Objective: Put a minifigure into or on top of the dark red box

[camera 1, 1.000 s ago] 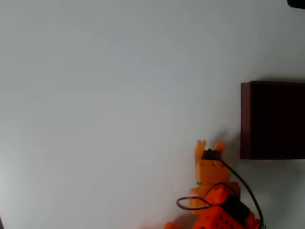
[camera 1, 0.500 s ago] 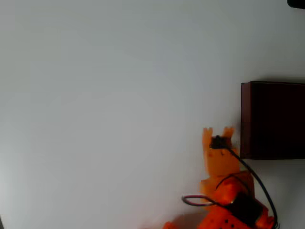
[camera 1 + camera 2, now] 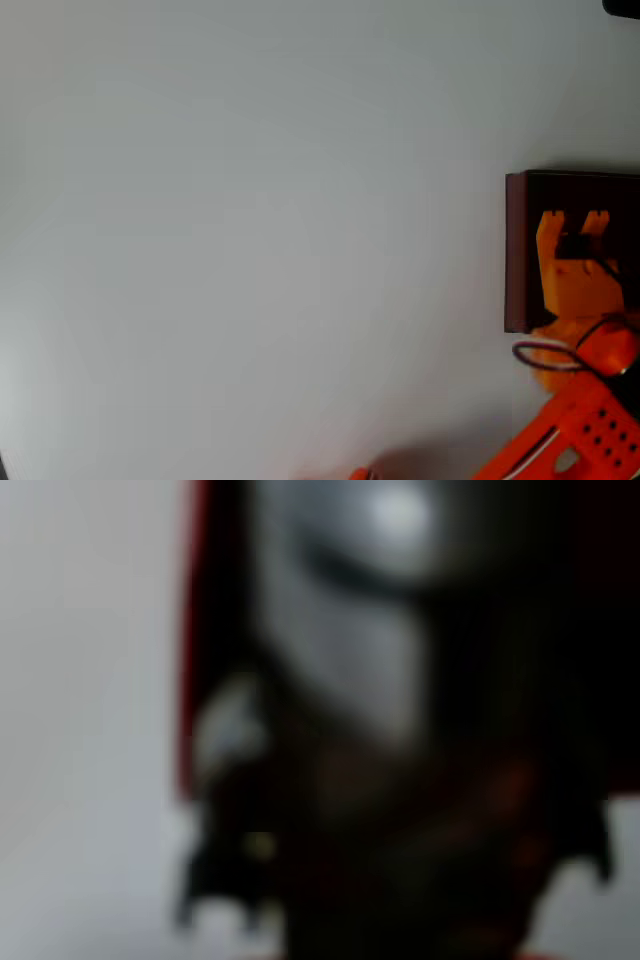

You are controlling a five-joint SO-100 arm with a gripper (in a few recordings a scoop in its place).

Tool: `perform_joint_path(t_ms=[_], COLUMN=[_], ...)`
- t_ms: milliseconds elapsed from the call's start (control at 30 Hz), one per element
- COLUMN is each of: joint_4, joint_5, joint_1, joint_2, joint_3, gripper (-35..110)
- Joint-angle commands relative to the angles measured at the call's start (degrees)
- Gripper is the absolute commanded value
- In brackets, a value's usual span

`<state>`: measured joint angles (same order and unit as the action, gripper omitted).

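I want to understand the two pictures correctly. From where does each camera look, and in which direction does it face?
Overhead view: sits above the white table, faces straight down; shows the orange gripper over the dark red box at the right edge.
Wrist view: rides on the arm, looks down along the gripper at very close range; a blurred minifigure with a shiny grey head is in front of it.
Shared: both show the box's red wall and the white table.

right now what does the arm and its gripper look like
In the overhead view the arm is bright orange plastic, with a row of small round holes on its lower segment. The gripper is the same orange, ending in two short blunt fingers with a black block between them. A black cable and a thin pale wire loop run along the wrist.
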<state>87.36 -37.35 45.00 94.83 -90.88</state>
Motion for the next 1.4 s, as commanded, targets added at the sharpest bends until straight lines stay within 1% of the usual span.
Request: perform_joint_path(t_ms=[0,100,233,400,500,633,733,800,900,967,1033,1067,1167,1233,1367], joint_4=[1.2,-0.4,-2.5,-1.9,-0.7,0.6,0.4,0.1,4.3,8.2,11.9,11.7,10.6,8.3,-2.1], joint_5=[0.8,1.7,3.9,6.8,9.8,13.2,14.7,18.0,21.5,21.7,23.2,22.7,20.9,17.7,17.4], joint_1=[0.6,0.6,-0.3,-0.5,-1.3,-4.0,-7.1,-10.5,-16.6,-22.4,-31.2,-36.3,-57.2,-69.3,-89.6], joint_2=[-7.1,-10.7,-13.0,-11.7,-7.8,3.7,18.0,29.0,43.9,51.5,56.8,58.8,62.8,63.5,64.8], joint_3=[10.0,12.0,12.6,11.1,9.0,0.9,-9.5,-16.0,-21.8,-23.6,-23.6,-24.2,-26.7,-29.4,-38.3], gripper=[0,2,22,22,21,19,17,13,12,8,1,0,0,0,0])
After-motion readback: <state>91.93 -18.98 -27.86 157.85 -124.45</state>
